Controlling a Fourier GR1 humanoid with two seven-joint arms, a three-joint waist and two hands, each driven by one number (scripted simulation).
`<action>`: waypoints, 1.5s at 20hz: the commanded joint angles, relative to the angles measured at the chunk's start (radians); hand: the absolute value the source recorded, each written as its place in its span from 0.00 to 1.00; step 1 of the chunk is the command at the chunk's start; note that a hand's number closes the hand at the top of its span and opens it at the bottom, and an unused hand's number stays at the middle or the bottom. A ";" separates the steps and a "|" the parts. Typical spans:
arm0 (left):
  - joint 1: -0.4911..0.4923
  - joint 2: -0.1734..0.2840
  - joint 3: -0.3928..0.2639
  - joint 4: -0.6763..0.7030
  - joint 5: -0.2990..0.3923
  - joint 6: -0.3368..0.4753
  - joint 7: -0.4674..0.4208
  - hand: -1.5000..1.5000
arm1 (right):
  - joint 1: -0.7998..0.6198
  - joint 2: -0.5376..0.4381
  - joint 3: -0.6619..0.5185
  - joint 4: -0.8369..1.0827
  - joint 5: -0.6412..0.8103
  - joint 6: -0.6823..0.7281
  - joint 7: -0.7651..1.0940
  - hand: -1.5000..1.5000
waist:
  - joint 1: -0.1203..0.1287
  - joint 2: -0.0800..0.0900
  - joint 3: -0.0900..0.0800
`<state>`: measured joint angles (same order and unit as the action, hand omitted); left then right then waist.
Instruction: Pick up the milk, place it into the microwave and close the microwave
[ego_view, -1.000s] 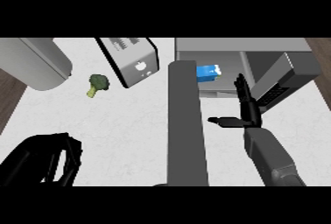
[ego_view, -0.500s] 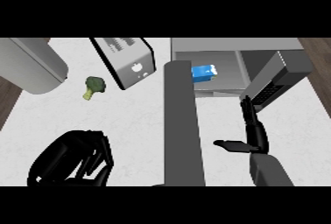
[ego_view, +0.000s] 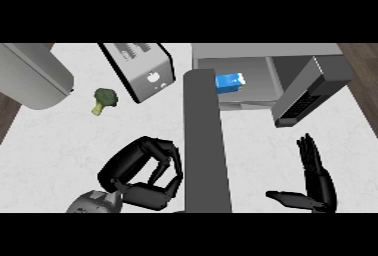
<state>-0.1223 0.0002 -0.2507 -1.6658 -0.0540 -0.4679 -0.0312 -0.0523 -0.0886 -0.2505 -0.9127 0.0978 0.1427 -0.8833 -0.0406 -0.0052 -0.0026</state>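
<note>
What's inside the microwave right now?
The blue-and-white milk carton sits inside the microwave, near the left of the cavity. The open door hides the cavity's left edge, so anything there cannot be seen.

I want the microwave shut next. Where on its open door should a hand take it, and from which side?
Push rather than grip: the microwave door swings out toward the robot as a long dark slab, edge up. Probably set the left hand with flat fingers on its left face, near the free end, and sweep it toward the milk.
</note>
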 joint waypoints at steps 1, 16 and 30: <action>-0.051 0.000 -0.151 0.174 -0.102 0.090 -0.095 1.00 | 0.137 -0.013 0.016 -0.152 -0.022 0.048 -0.012 0.00 | 0.004 0.004 0.001; -0.322 0.000 -0.475 0.727 0.105 0.625 -0.453 1.00 | 0.398 -0.064 0.096 -0.705 -0.151 0.246 0.156 0.00 | -0.053 0.014 -0.003; -0.467 0.000 -0.691 0.767 0.463 0.801 -0.480 1.00 | 0.421 -0.102 0.140 -0.926 -0.257 0.326 0.299 0.00 | -0.123 0.033 -0.004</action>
<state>-0.5497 0.0076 -0.9049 -0.8790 0.3232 0.2911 -0.5059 0.3732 -0.1744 -0.1195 -1.8055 -0.1290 0.4363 -0.6119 -0.1439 0.0222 -0.0064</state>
